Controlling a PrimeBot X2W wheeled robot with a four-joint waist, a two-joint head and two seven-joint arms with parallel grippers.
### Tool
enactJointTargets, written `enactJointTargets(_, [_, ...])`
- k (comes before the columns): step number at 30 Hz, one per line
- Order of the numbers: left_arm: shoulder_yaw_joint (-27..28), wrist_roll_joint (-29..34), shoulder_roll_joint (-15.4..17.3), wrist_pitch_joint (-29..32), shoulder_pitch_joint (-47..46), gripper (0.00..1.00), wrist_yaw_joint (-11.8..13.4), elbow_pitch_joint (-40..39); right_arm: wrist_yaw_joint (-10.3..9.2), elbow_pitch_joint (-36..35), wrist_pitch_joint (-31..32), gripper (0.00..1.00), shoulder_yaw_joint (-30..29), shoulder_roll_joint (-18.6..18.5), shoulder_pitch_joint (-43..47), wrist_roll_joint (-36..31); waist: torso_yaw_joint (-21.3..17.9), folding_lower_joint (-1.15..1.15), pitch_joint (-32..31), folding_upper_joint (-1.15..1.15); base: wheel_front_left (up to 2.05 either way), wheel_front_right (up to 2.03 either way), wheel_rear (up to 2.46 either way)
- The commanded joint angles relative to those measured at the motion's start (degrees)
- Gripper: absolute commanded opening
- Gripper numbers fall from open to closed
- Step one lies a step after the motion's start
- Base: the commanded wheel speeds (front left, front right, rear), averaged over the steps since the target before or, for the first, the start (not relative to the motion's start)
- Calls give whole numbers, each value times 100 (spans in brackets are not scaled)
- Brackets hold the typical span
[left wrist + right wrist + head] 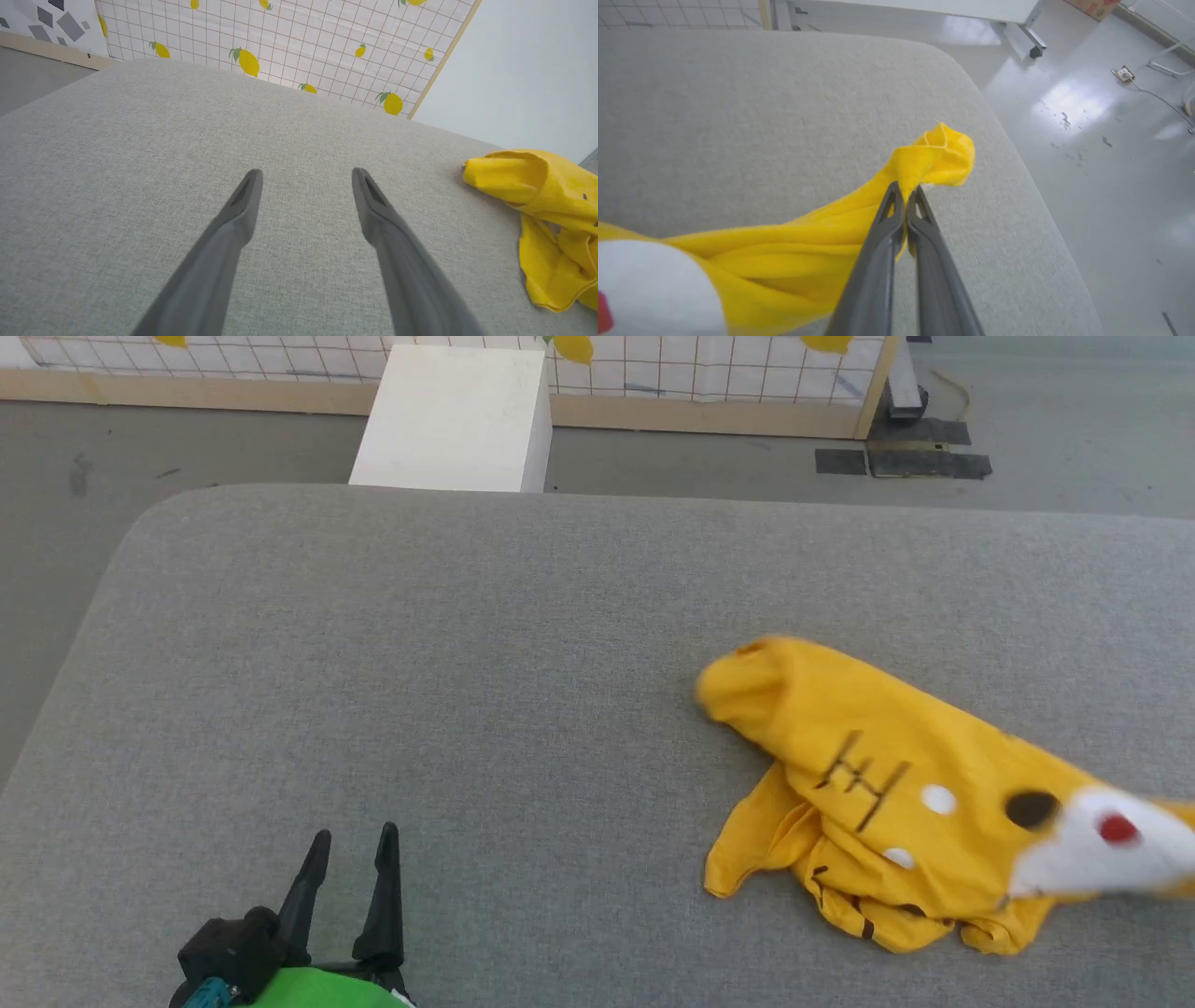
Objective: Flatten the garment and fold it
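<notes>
Right gripper (903, 190): the two long dark fingers are pressed together, tips nearly meeting, and pinch a bunched fold of the yellow cotton T-shirt with a cartoon face print (934, 156). A small knot of cloth stands just beyond the tips. From the grip the cloth runs in drawn folds toward the lower left of the right wrist view, where a white patch with a red spot at its edge is seen. Left gripper (306, 175): jaws spread wide, nothing between them, fingers held over bare surface, well apart from the T-shirt, which lies to its right. In the head view the T-shirt occupies the right part of the grey fabric-covered table with rounded corners (373, 644). The bulk is crumpled and rests on the surface. One rounded end points toward the table's middle, and the opposite end, bearing a white oval, a red dot and a black spot, reaches the picture's right edge and is blurred. Black lines and small white dots mark the upper face. Beyond the table stand a white rectangular block (457, 420) and a lemon-printed grid panel (289, 37) on the grey glossy floor (1087, 140).
</notes>
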Motion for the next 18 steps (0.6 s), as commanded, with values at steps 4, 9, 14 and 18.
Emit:
enactJointTargets(4, [5,-44,114,-21,-51,100,-39,41,-10,169,19,45,-679,386,659,-343,-14,0,28,0,0,0,0])
enactJointTargets(9, [-34,-44,165,-21,-45,100,-40,44,-10,152,-248,100,-704,642,551,-238,-108,0,5,0,0,0,0])
enactJointTargets(14, [-89,-28,146,-21,-47,100,-40,71,-10,-253,-372,100,-167,678,140,159,-163,0,-88,0,0,0,0])
enactJointTargets(18, [-123,5,86,-21,3,100,-40,114,-10,-776,140,100,1159,659,-127,816,-171,0,-191,0,0,0,0])
